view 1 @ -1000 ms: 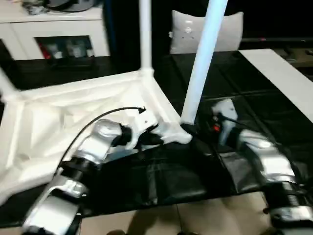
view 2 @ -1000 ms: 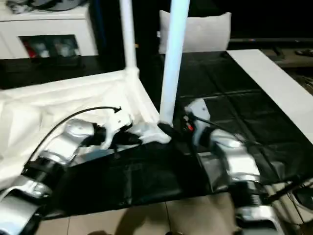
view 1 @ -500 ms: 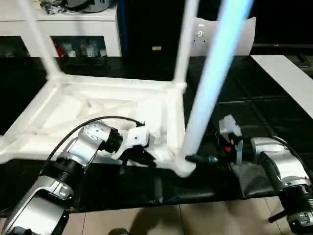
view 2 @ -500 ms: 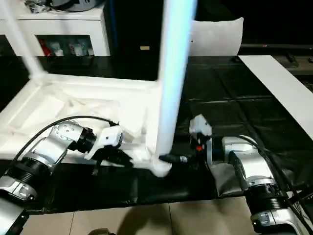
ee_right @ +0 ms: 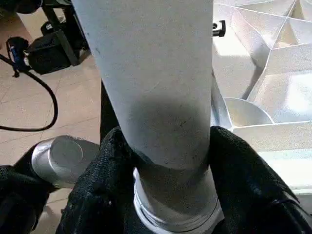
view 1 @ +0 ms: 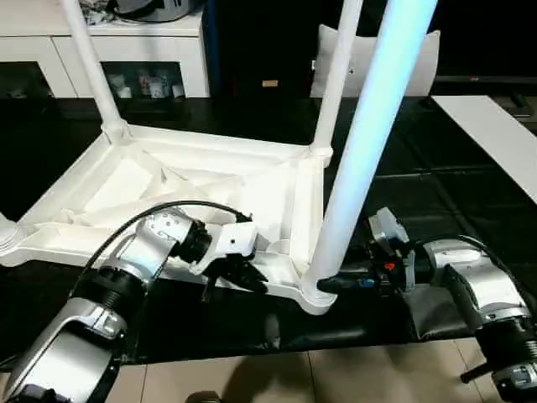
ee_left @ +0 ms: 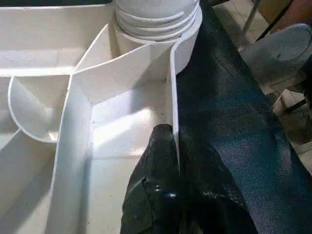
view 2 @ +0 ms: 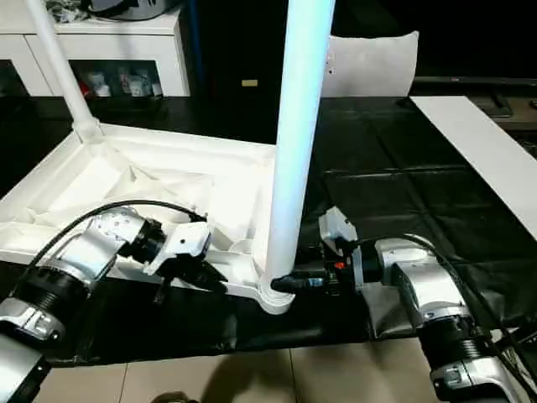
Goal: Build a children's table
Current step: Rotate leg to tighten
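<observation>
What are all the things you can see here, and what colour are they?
Tabletop: one, white, upside down on the black mat.
Legs: three standing in corner sockets, white; near one, two far ones.
Mat: one, black, under everything.
Cabinet: one, white, at the back.
Cushion: one, white, behind the table.
Left gripper: fingers shut on the tabletop's rim.
Right gripper: fingers around the near leg's base.

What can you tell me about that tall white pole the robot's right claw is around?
The leg is a long, smooth white tube, plastic by the look, standing nearly upright with its ribbed lower end in the near corner socket of the upturned tabletop. The right gripper has a black finger on each side of its base. Its top runs out of view.
</observation>
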